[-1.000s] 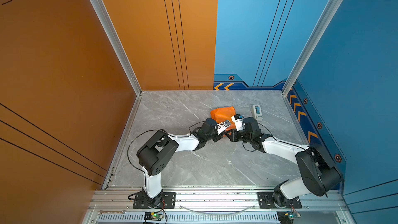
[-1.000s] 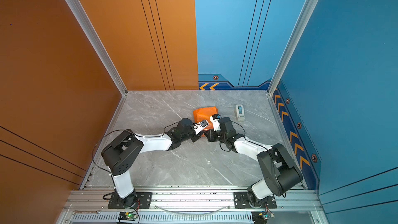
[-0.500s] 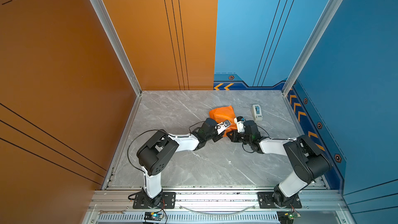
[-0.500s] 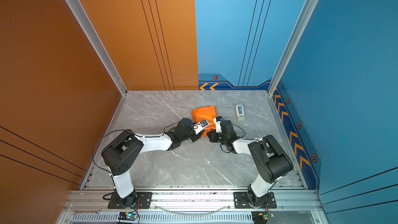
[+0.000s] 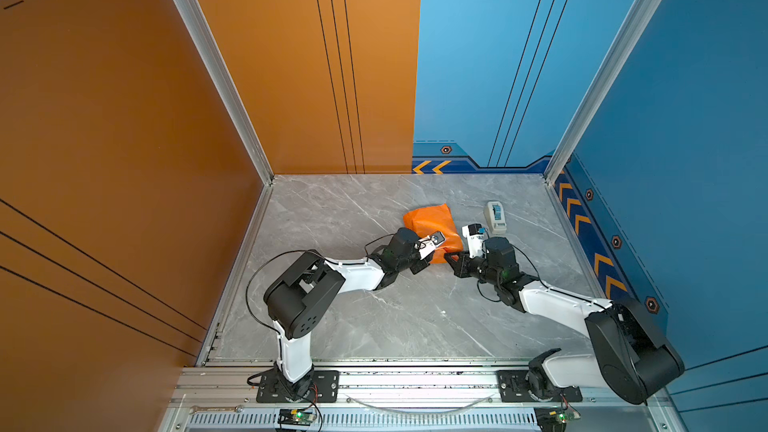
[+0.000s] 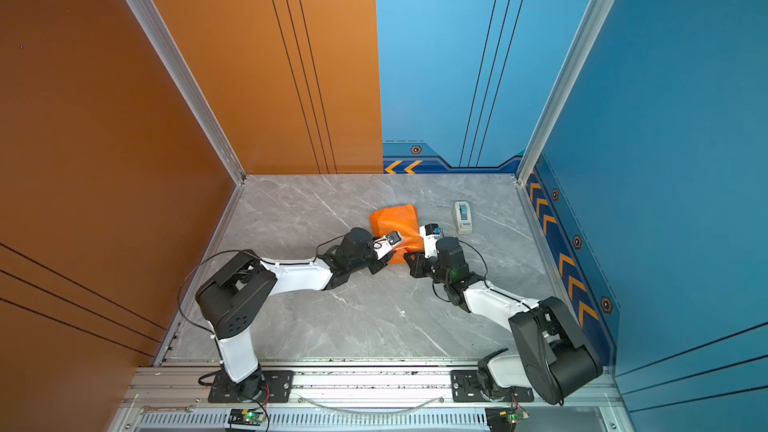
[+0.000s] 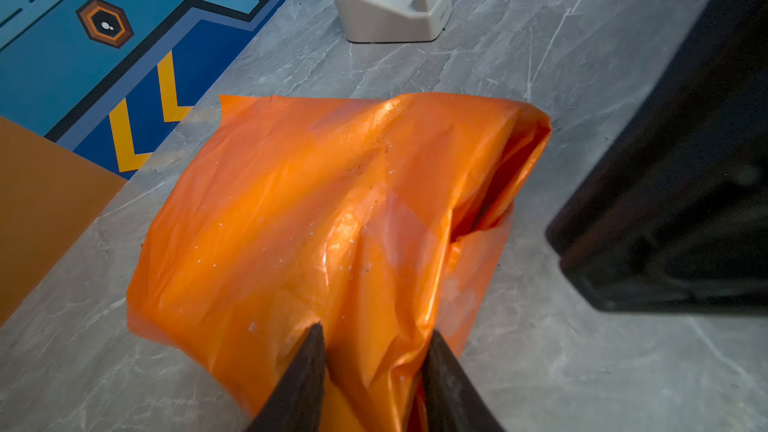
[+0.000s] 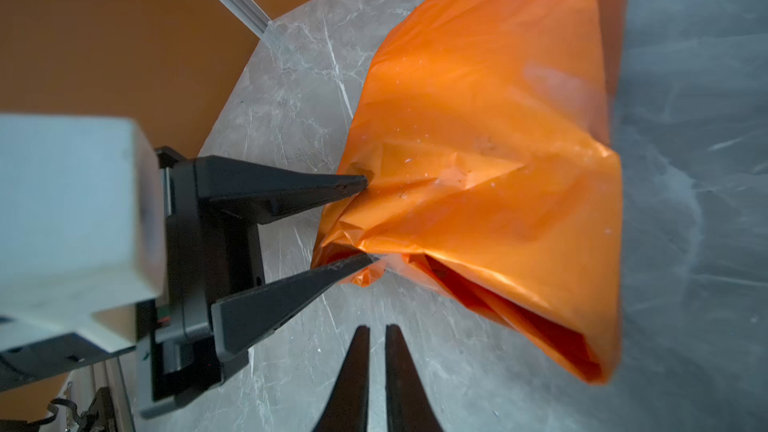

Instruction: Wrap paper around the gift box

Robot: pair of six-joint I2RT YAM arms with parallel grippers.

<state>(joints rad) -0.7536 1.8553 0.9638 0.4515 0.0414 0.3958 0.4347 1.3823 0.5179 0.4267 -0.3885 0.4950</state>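
1. Grey marble table (image 5: 374, 317) carries everything
2. The paper (image 5: 430, 220), orange side out, lies bundled just past the table's centre toward 12 o'clock; the gift box is hidden from view
3. Left gripper (image 7: 376, 330) clamps the paper's bunched 6 o'clock end
4. Right gripper (image 8: 377, 328), at the paper's 5 o'clock, has its jaws nearly together and empty
5. Tape dispenser (image 5: 494, 217) stands apart at the paper's 3 o'clock

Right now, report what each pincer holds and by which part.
The left pincer clamps the paper by its bunched, gathered end. The right pincer holds nothing.
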